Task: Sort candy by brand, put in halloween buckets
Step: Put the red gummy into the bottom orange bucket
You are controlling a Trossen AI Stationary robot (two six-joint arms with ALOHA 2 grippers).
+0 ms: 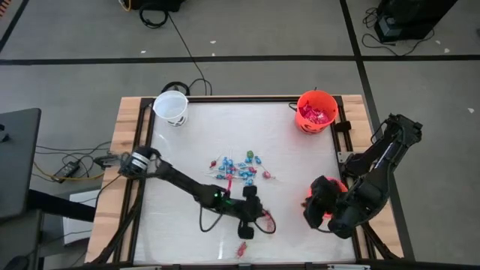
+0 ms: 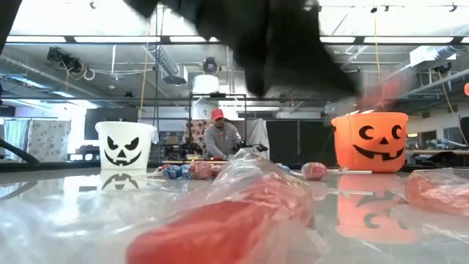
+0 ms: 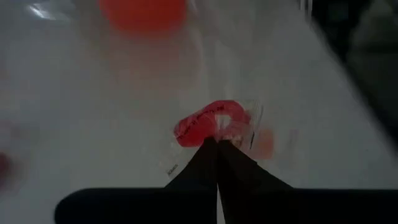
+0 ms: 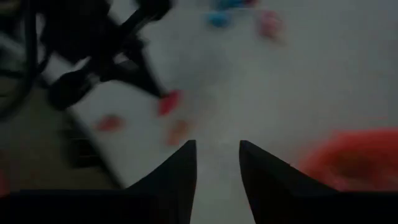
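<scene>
A: High view. Which step was in hand?

B: The pick. The left gripper (image 1: 256,217) stood low near the front edge of the desk (image 1: 300,172), its fingers closed on a red packet (image 1: 266,220). A second red packet (image 1: 241,248) lay at the front edge itself. The loose candy (image 1: 241,166) sat clustered at mid-desk. The white bucket (image 1: 171,107) occupied the far left corner; the orange bucket (image 1: 316,111), already holding red pieces, occupied the far right corner.

A: And the right arm?

B: The right gripper (image 1: 313,204) hung over a third bucket (image 1: 335,196) at the right edge, mostly hidden beneath it.

A: Low view?

B: A clear-wrapped red packet (image 2: 220,227) filled the foreground, with the white bucket (image 2: 125,144) and the jack-o'-lantern bucket (image 2: 369,141) behind, and a person in the room beyond the desk.

A: Left wrist view?

B: The fingers (image 3: 202,163) met in a point, pinching the wrapper of the red packet (image 3: 208,126). The grip appeared to sit on the wrapper's edge.

A: Right wrist view?

B: Its fingers (image 4: 180,168) stood apart at a middling gap, holding nothing; the left arm and its red packet (image 4: 169,101) showed farther off.

A: The next move?

B: Probably a handover of the red packet to the right gripper. A thin wrapper hold might slip.
</scene>
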